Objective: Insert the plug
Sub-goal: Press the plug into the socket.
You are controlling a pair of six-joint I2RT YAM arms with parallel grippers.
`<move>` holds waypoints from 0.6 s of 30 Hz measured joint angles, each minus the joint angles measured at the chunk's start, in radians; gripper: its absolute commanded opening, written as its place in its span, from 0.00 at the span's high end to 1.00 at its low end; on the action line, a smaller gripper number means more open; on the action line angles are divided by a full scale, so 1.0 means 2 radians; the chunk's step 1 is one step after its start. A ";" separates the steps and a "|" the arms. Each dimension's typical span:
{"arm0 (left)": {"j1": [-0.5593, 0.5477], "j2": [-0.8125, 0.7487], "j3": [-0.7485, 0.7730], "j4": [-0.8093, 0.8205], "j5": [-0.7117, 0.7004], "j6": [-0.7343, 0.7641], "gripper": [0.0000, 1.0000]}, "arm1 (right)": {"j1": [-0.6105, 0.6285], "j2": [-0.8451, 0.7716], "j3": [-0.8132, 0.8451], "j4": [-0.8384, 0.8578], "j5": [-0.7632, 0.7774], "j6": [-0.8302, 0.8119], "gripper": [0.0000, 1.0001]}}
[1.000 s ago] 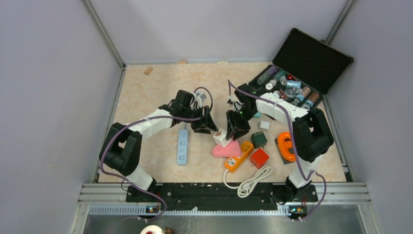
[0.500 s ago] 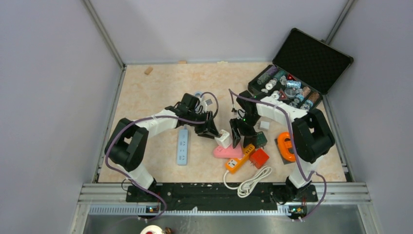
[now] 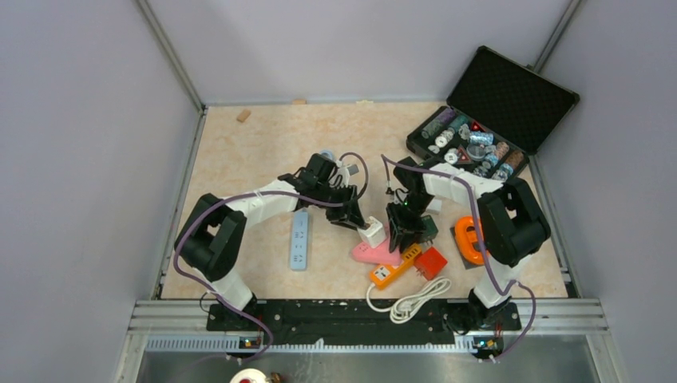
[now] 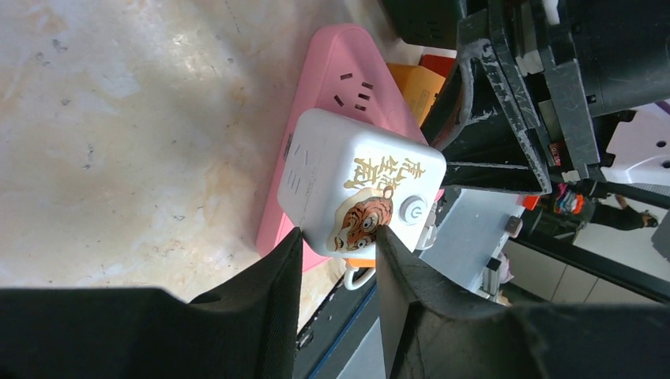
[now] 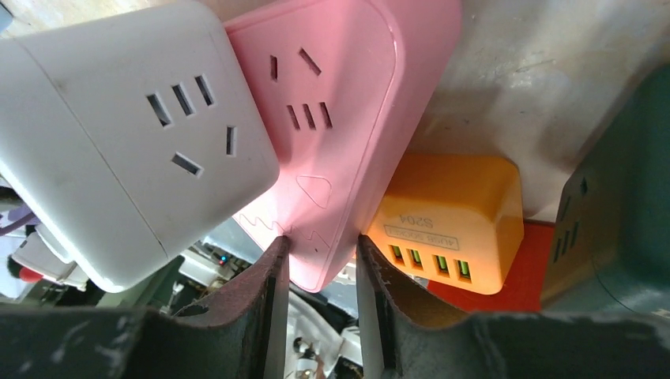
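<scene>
Left wrist: left tool [image 4: 338, 235] clamps white cube [image 4: 355, 185], underside hidden; right tool [image 5: 321, 246] pinches pink strip [image 5: 348, 95].

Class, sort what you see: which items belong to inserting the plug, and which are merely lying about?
In use: white cube adapter, pink power strip, left gripper, right gripper.
Lying about: blue power strip, orange power strip, red adapter, green adapter, black case.

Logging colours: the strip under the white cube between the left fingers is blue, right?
No, that strip is pink. The left wrist view shows it under the cube, which is between the left fingers.
</scene>
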 measured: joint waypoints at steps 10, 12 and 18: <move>-0.040 0.008 0.015 -0.002 -0.028 0.010 0.71 | -0.001 0.001 -0.019 -0.027 -0.007 0.010 0.96; -0.046 0.008 0.015 0.006 -0.036 0.010 0.71 | -0.001 0.002 -0.020 -0.031 -0.008 0.010 0.95; -0.050 0.009 0.022 0.010 -0.058 0.017 0.47 | -0.001 0.005 -0.013 -0.037 -0.004 0.007 0.86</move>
